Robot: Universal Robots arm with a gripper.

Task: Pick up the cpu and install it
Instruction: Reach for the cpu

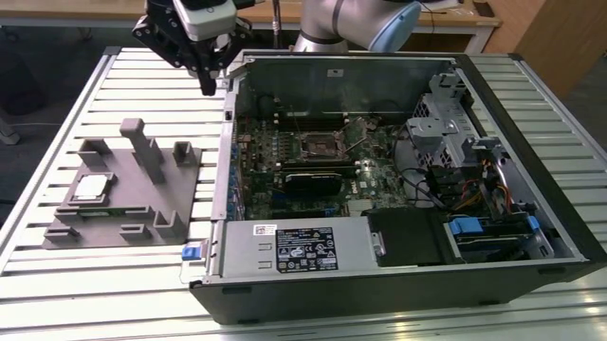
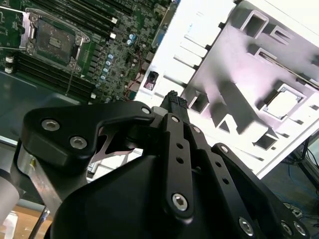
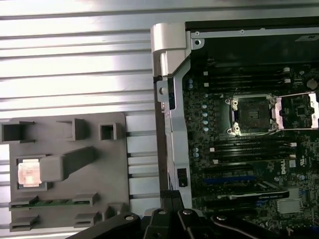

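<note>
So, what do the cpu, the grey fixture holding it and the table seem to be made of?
The cpu: probably metal-faced, judging by its pale silvery sheen. The grey fixture: likely plastic, perhaps printed; it is a uniform matte grey with blocky shapes. The table: apparently aluminium slats, seen as ribbed, bright, reflective strips.

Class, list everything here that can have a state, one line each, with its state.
cpu: lying in the grey holder, ungripped.
socket: empty, load plate swung open.
computer case: on its side, panel off.
gripper: shut, holding nothing, beside the case.
</note>
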